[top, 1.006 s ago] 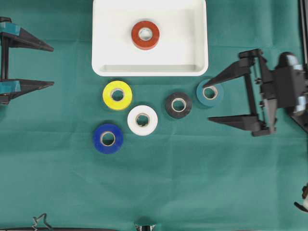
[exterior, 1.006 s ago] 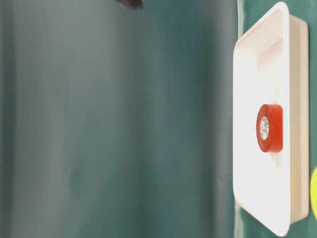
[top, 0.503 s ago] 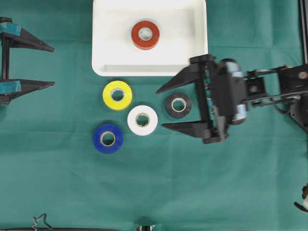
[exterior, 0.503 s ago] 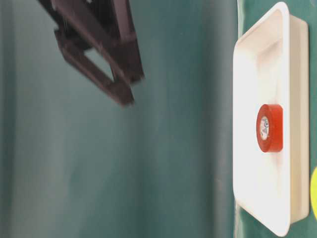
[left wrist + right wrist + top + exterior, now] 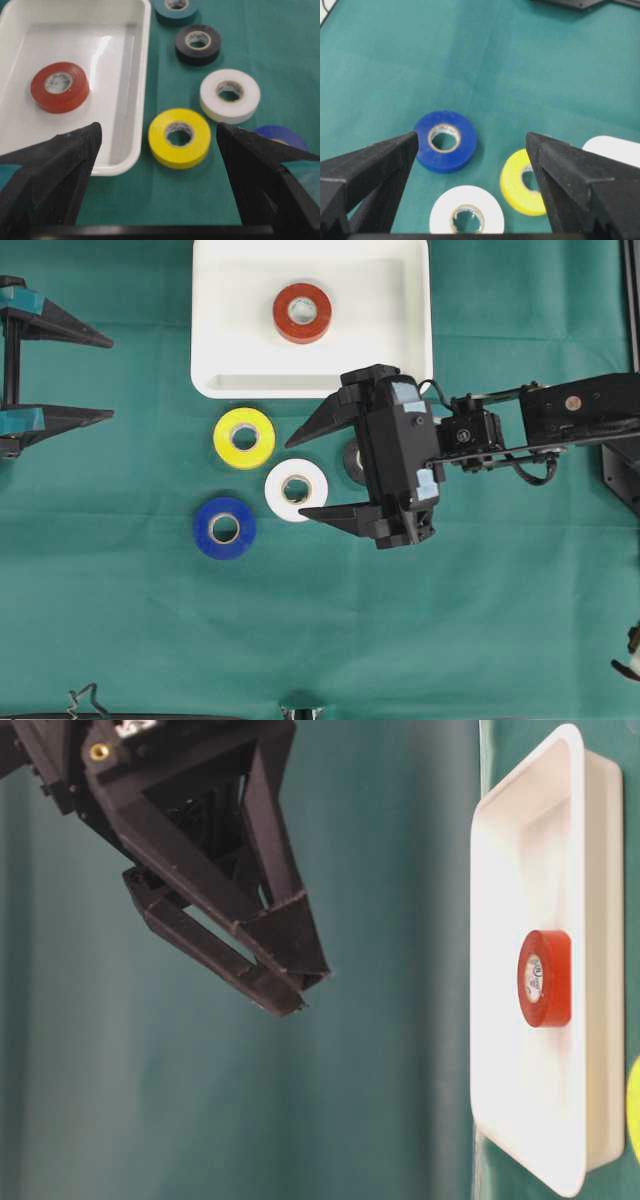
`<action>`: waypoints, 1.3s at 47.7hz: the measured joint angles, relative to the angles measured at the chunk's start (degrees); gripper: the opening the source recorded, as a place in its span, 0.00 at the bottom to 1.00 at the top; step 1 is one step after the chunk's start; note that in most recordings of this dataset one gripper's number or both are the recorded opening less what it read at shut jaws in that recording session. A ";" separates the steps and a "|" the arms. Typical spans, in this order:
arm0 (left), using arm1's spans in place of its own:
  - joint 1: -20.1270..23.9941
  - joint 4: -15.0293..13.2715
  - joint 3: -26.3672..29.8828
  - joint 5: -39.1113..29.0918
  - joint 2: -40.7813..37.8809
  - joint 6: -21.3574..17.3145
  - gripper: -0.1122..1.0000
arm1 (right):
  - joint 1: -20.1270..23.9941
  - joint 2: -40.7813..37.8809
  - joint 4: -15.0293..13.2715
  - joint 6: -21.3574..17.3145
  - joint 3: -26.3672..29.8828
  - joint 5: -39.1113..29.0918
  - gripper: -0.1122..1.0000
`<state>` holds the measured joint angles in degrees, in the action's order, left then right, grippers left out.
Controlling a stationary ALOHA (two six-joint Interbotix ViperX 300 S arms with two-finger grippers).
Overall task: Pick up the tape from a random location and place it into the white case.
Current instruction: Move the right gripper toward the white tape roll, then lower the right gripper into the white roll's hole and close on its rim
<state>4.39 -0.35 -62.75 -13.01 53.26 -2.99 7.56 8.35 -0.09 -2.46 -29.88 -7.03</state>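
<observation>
our right pincer [image 5: 312, 472] gapes wide over the rolls, holding nothing.
white tape [image 5: 296, 489] lies between its tips; our left pincer [image 5: 108, 377] is wide open too, empty.

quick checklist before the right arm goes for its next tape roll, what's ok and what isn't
1. Right pincer open wide enough for a roll: ok, jaws spread and empty.
2. Round white tape roll lined up between the jaws: ok, it sits in the gap seen from overhead.
3. Pincer low enough to close: not ok, it is still high above the green cloth.
4. Neighbours clear of the jaws: not ok, the yellow tape roll lies close and the black tape roll is half hidden under the wrist.
5. Room in the shallow white plastic case: ok, only the red tape roll inside.
6. Left pincer out of the way: ok, parked open at the edge.
</observation>
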 measured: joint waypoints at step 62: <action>0.00 0.00 0.00 -0.18 0.00 0.44 0.95 | 0.00 -10.46 -0.44 -5.54 16.96 -36.47 0.92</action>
<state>4.39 -0.35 -62.75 -13.18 53.26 -2.55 7.56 -2.11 -0.53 -8.00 -12.92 -43.51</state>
